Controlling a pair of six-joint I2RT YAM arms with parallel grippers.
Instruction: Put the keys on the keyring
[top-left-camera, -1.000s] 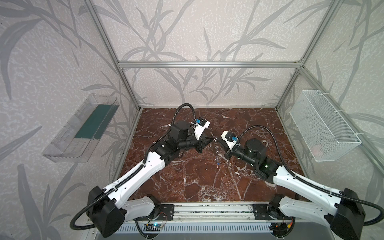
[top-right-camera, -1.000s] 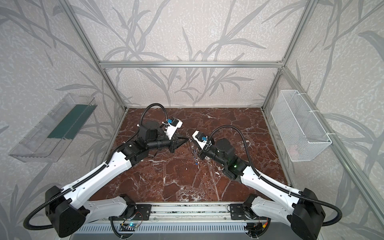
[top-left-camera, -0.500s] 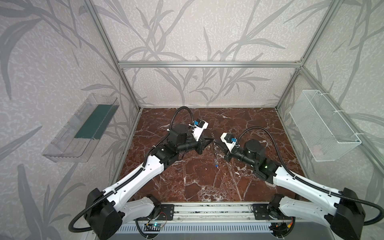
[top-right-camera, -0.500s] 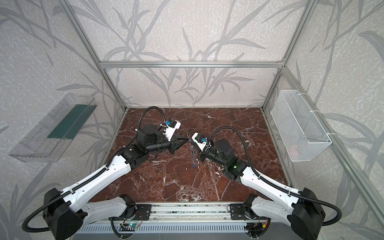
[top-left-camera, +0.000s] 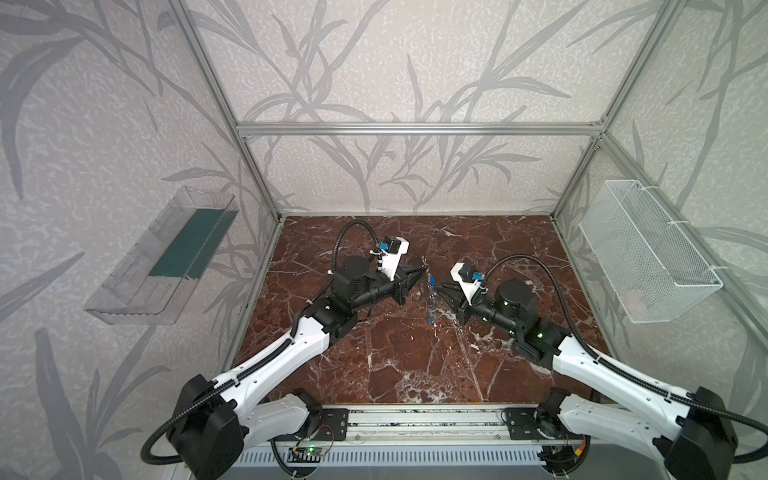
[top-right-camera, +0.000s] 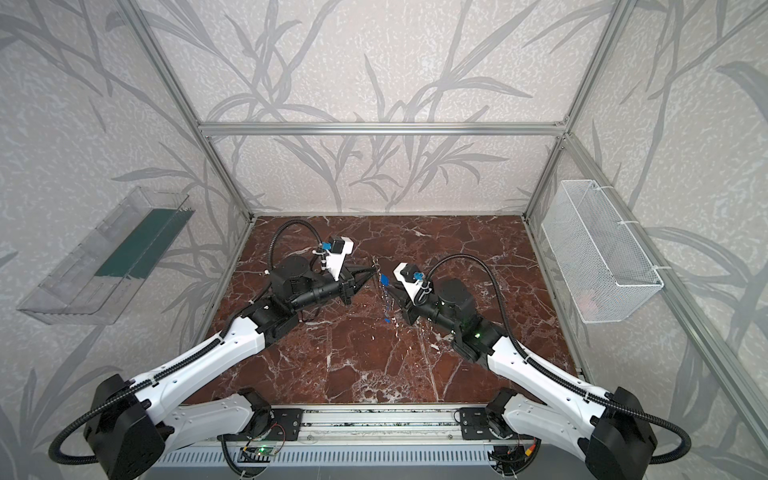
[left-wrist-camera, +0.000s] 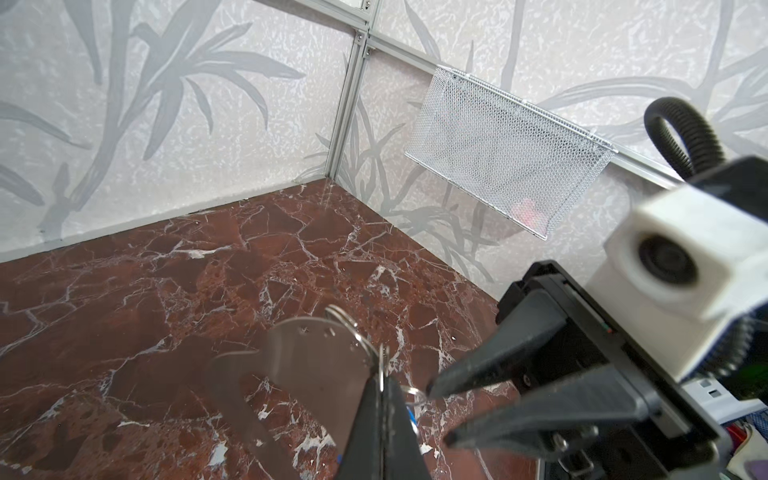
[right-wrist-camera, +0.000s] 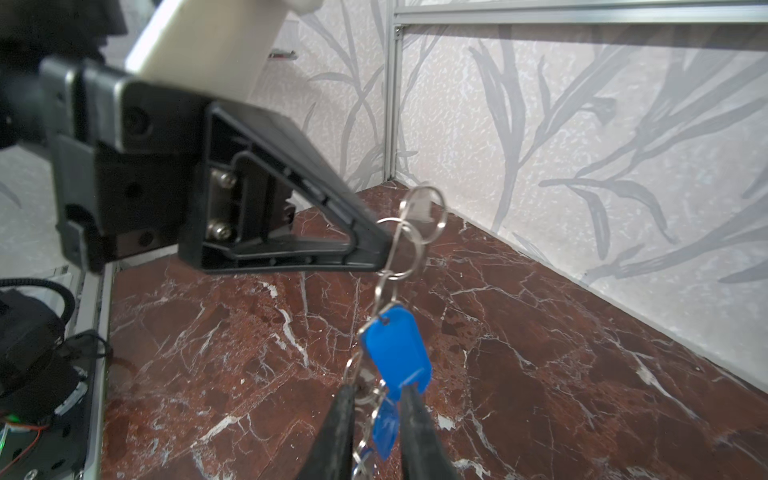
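**Right jaws parted since a second ago**

Top views: the right gripper (top-left-camera: 442, 288), shut a second ago, now has its jaws apart. We find it tip to tip with the left gripper (top-left-camera: 419, 272) above the middle of the bench (top-left-camera: 374, 361). In both top views the keys (top-left-camera: 432, 281) hang in a string between them.

Left wrist view: left jaws are closed flat on the keyring (left-wrist-camera: 299, 365), a grey plate with small holes along its edge. It is held off the bench with wire rings (left-wrist-camera: 357, 332) on it. The right gripper's fingers (left-wrist-camera: 478, 365) stand clearly separated.

Right wrist view: we note a chain dropping from the rings to a blue tag (right-wrist-camera: 395, 349), whose lower end sits between the parted right jaws. Whether either finger touches it we cannot tell.
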